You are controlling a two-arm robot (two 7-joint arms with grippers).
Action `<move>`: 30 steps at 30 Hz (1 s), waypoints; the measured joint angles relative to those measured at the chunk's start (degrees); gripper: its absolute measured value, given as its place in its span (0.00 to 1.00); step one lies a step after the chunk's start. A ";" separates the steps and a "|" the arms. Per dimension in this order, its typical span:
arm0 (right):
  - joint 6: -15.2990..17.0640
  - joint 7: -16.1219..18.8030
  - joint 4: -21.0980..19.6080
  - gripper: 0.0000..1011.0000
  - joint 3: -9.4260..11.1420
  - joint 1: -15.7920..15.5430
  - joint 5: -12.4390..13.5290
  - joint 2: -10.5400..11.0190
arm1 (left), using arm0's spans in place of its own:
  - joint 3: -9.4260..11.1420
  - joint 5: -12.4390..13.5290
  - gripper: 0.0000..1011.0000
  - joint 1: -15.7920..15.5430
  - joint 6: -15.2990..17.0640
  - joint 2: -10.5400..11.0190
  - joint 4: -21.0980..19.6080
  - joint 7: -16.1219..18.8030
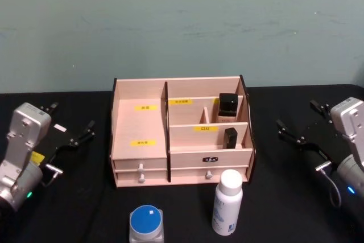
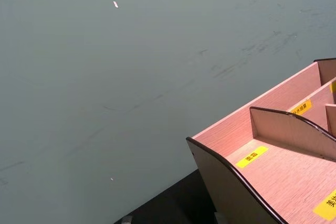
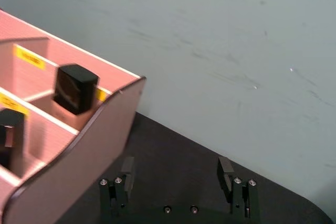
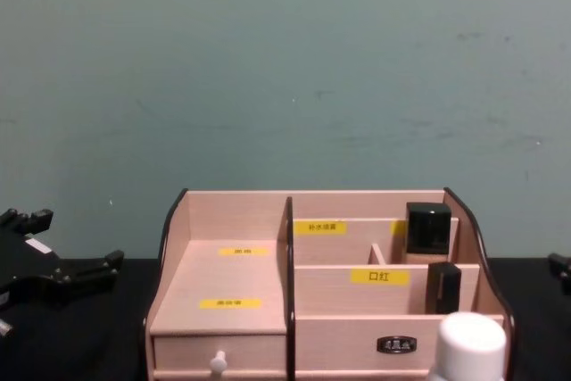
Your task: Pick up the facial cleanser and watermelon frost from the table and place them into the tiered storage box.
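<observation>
The tiered storage box (image 1: 139, 126) stands mid-table, pale pink wood with yellow labels and two knobbed drawers; it also shows in the chest view (image 4: 227, 278) and both wrist views (image 2: 283, 177) (image 3: 84, 171). In front of it stand a white bottle with a white cap (image 1: 227, 203) (image 4: 467, 345) and a squat jar with a blue lid (image 1: 146, 223). I cannot tell which is the facial cleanser and which the watermelon frost. My left gripper (image 1: 71, 119) (image 4: 67, 240) hovers open left of the box. My right gripper (image 1: 299, 115) (image 3: 176, 174) hovers open to its right. Both are empty.
Two small black containers (image 1: 228, 106) (image 1: 230, 136) stand in the box's right compartments. The table has a black cloth (image 1: 284, 197), and a grey-green wall (image 1: 182, 21) rises close behind the box. Open cloth lies on both sides of the box under the arms.
</observation>
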 joint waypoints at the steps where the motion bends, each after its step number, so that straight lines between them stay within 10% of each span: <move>1: 0.00 0.00 0.00 0.99 0.00 0.00 0.00 0.00 | 0.00 0.00 1.00 0.00 0.00 0.00 0.00 0.00; 17: 0.59 8.40 -20.55 0.99 6.79 -12.58 7.67 7.60 | 0.00 0.00 1.00 0.00 0.00 0.00 0.00 0.00; 30: 2.34 17.12 -26.11 0.99 6.46 -14.96 12.34 7.88 | 0.00 0.00 1.00 0.00 -0.01 0.00 0.00 0.00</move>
